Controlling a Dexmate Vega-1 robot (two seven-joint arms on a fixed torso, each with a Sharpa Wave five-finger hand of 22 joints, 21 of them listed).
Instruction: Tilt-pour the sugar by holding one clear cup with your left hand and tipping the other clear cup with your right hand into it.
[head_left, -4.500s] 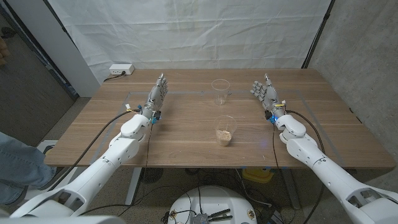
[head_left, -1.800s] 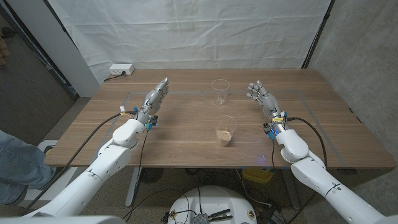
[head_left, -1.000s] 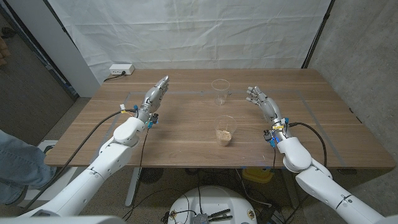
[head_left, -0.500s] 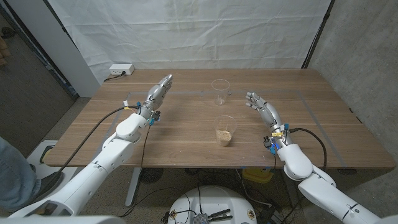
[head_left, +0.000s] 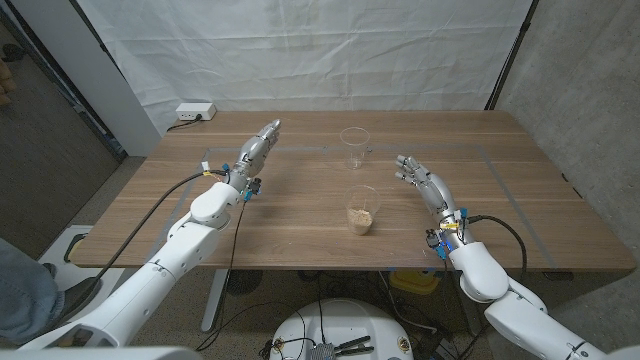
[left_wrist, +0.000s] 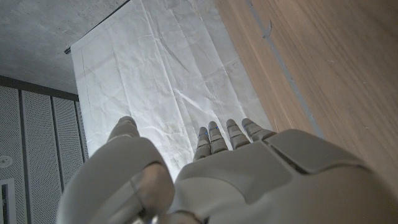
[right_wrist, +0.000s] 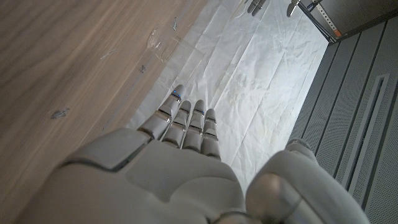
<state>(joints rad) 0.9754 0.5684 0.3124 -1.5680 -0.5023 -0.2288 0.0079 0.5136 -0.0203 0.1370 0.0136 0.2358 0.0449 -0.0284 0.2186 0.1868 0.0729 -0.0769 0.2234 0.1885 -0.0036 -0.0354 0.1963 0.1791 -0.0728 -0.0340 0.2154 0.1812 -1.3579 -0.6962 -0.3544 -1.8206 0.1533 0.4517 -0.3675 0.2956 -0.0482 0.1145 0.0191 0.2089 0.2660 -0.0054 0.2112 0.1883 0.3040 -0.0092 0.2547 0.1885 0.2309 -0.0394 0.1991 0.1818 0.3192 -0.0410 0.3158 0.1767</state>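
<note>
Two clear cups stand on the wooden table (head_left: 300, 230) in the head view. The nearer cup (head_left: 362, 210) holds a little brown sugar at its bottom; the farther cup (head_left: 354, 147) looks empty. My left hand (head_left: 255, 150) is raised left of the far cup, fingers stretched out and close together, holding nothing. To the right of the sugar cup, a short gap away, my right hand (head_left: 422, 181) is open with nothing in it. The left wrist view shows the palm of my left hand (left_wrist: 236, 180), and the right wrist view the palm of my right hand (right_wrist: 161, 180).
A white power strip (head_left: 195, 111) lies at the table's far left corner. A white cloth backdrop (head_left: 300, 50) hangs behind the table. Thin tape lines (head_left: 300, 150) mark a rectangle on the tabletop. A person's leg (head_left: 20, 290) shows at the picture's left edge.
My right hand has drawn back toward the near edge and risen a little toward the sugar cup's right side. My left hand has shifted slightly to the right. Both cups stand where they were.
</note>
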